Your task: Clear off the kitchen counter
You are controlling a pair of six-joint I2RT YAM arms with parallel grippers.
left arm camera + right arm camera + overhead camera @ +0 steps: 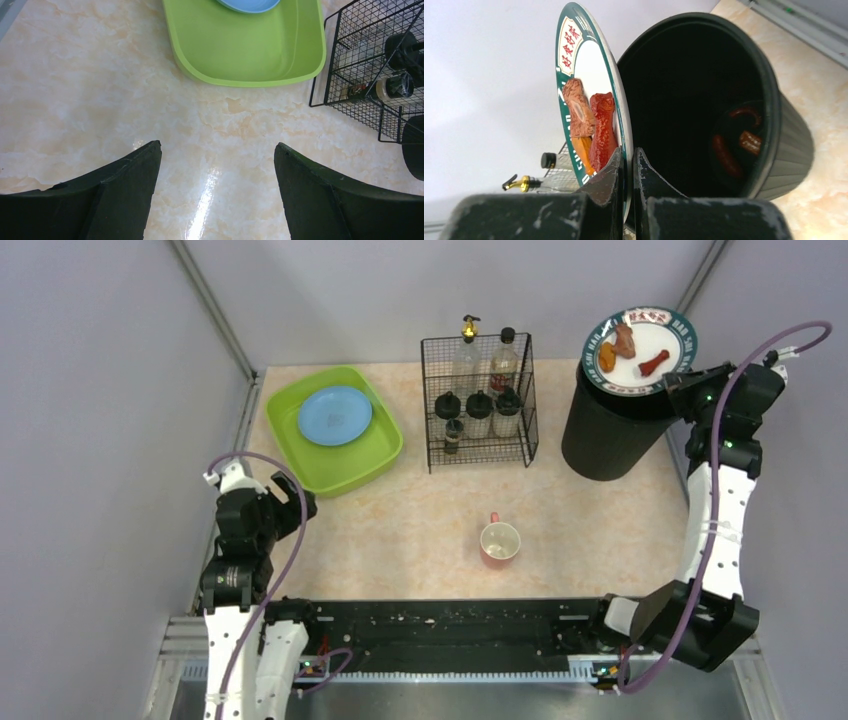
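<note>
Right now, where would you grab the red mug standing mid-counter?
The upright red mug with the pale inside stands mouth up, its handle pointing away from the arms. Come straight down and pinch the near rim wall, one finger inside, one outside; probably with the open left tool.

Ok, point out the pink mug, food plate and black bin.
pink mug (pixel 500 541), top external view, its pale inside.
food plate (pixel 655 336), top external view, bare white centre.
black bin (pixel 794 145), right wrist view, ribbed outer wall.
</note>
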